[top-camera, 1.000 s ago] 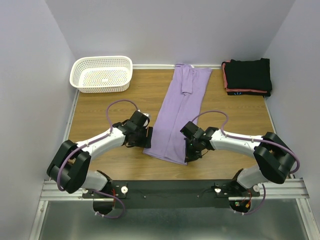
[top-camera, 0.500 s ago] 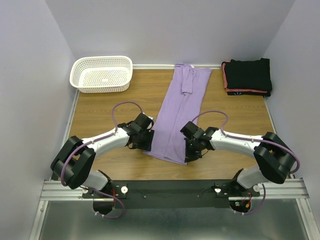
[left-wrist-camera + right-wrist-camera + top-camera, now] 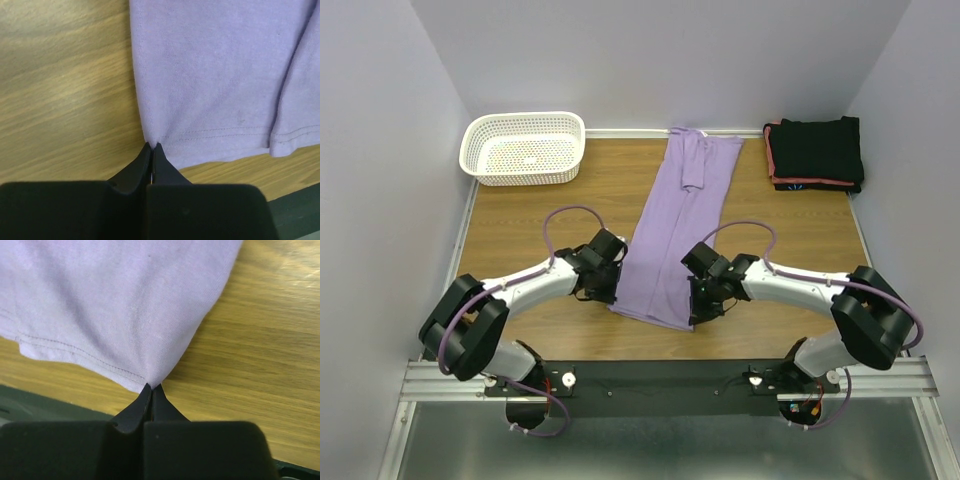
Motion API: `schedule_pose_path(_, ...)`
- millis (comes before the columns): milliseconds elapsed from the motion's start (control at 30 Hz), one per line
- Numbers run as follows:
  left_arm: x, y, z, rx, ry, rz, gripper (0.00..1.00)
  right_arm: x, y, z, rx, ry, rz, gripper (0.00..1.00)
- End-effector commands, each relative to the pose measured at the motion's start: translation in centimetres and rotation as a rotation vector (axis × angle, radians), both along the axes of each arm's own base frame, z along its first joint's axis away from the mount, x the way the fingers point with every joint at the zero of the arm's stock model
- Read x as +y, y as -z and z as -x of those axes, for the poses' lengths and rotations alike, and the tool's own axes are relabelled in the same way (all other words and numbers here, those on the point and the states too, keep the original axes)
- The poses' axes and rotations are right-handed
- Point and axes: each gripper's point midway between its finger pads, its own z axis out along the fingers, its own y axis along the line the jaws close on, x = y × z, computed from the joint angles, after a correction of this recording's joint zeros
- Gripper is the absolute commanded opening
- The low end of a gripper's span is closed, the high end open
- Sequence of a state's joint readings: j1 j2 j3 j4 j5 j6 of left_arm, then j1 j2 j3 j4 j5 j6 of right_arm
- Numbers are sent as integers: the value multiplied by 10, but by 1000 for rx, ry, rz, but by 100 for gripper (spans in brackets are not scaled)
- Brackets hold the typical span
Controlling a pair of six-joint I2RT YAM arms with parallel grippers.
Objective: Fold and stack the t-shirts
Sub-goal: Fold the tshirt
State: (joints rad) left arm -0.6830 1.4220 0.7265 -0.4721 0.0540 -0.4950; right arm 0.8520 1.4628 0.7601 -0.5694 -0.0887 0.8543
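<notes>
Your left fingers (image 3: 151, 149) are clenched on the near left corner of the lavender shirt (image 3: 677, 225). They pinch the cloth just where the side edge meets the stitched hem. Your right fingers (image 3: 151, 390) are clamped the same way on the near right corner, and the fabric puckers into a small point at their tips. On both sides the two fingers meet with no gap showing, with only a thin bit of cloth between them.

The lavender shirt lies flat on the desk (image 3: 535, 215) as a long, narrow strip down the middle. Its far end reaches the back edge, and its hem lies toward you, just ahead of the arm bases. The strip runs at a slight slant, with the near end further to your left than the far end. A sleeve is folded over on top near the far end. In the left wrist view, a second layer of cloth overlaps at the right, with its own stitched hem.

The folded black shirts (image 3: 817, 150) sit stacked in the far right corner, one showing a coral-red edge, with bare wood between them and the lavender shirt. A white mesh basket (image 3: 525, 117) stands in the far left corner, well apart from both arms.
</notes>
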Motion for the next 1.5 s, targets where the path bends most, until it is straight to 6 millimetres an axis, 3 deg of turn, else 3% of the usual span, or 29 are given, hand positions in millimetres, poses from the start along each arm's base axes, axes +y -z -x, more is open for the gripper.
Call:
schedule_pose_path(0,14,-6,22,41,-3,-24,1,6,-7,17,45,-85,-59,1)
schedule_pose_path(200,13,-35,33,34,-2,40,0,7,-21,38,111,-152,-120,1)
schedule_pose_path(300,11,-43,37,25,2,76,0,1,-30,31,57,-149,-99,1)
schedule_pose_path(400,3,-52,28,1,-3,102,0,-6,-39,9,-40,-116,-31,1)
schedule_pose_path(533,-13,-68,-8,-60,-13,134,0,-17,-49,-25,-139,-75,36,1)
schedule_pose_path(567,-19,-80,-23,-97,-15,153,0,-19,-57,-40,-167,-62,26,1)
schedule_pose_path(633,-24,-86,-55,-146,-38,162,0,-38,-59,-70,-225,-17,88,1)
schedule_pose_path(700,-28,-91,-79,-169,-51,192,0,-45,-71,-95,-278,6,106,1)
schedule_pose_path(767,-37,-97,-105,-194,-44,188,0,-59,-75,-116,-314,26,154,0)
schedule_pose_path(800,-34,-90,-117,-194,-59,151,0,-63,-85,-132,-353,43,166,1)
schedule_pose_path(833,-38,-104,-133,-238,-66,160,0,-66,-87,-140,-363,48,176,1)
schedule_pose_path(900,-40,-104,-155,-259,-76,161,0,-77,-91,-162,-390,63,210,1)
schedule_pose_path(933,-46,-115,-168,-291,-68,182,0,-82,-88,-172,-396,68,226,1)
schedule_pose_path(1000,-50,-117,-184,-311,-68,185,0,-87,-90,-186,-415,85,236,1)
schedule_pose_path(1033,-53,-108,-192,-303,-64,177,0,-88,-92,-193,-428,92,236,1)
schedule_pose_path(1067,-57,-116,-205,-328,-65,189,0,-94,-86,-201,-424,102,251,1)
schedule_pose_path(1267,-72,-99,-239,-324,-66,188,0,-100,-77,-232,-469,126,261,1)
schedule_pose_path(1467,-68,-81,-258,-325,-99,187,0,-111,-65,-253,-488,138,305,1)
